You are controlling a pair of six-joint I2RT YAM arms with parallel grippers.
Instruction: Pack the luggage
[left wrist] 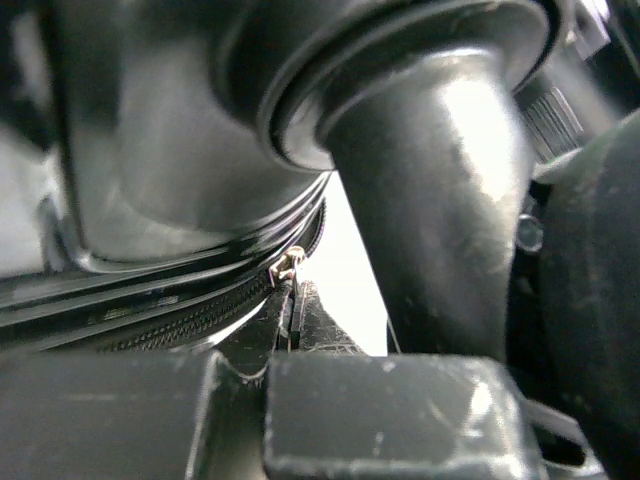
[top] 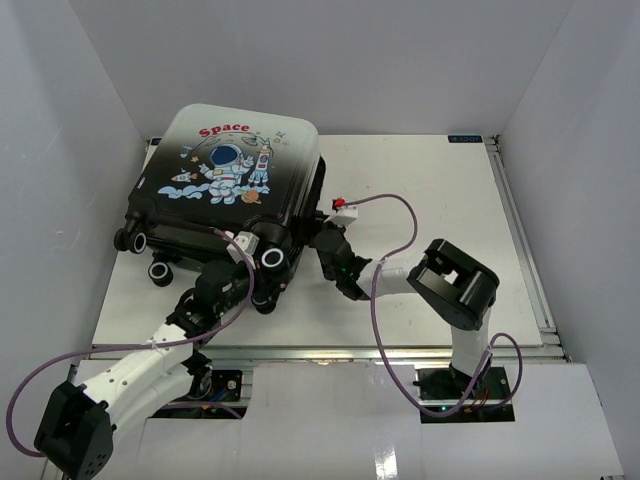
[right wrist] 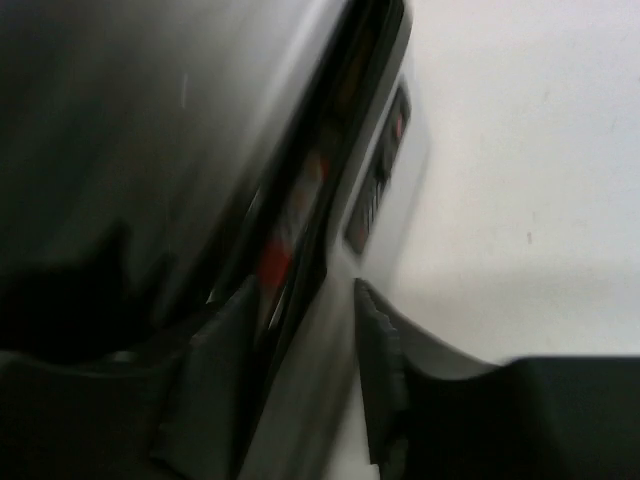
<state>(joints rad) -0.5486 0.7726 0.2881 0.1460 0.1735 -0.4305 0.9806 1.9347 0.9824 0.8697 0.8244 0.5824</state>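
The luggage (top: 235, 160) lies closed. The left pincer (left wrist: 289, 310) is pinched together on the zipper pull (left wrist: 289, 264) at its tips, so zipping seems unfinished. The right pincer (right wrist: 300, 310) straddles the rim, and I cannot tell if it is clamped.

White-and-black arms (top: 140, 375), purple cables (top: 374, 305)

Luggage (top: 235, 170) on table (top: 440, 200), far left

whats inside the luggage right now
Cannot be seen: the luggage lies with its printed shell on top, covering the interior. The right wrist view shows only a narrow dark seam with a blurred red patch, too unclear to name.
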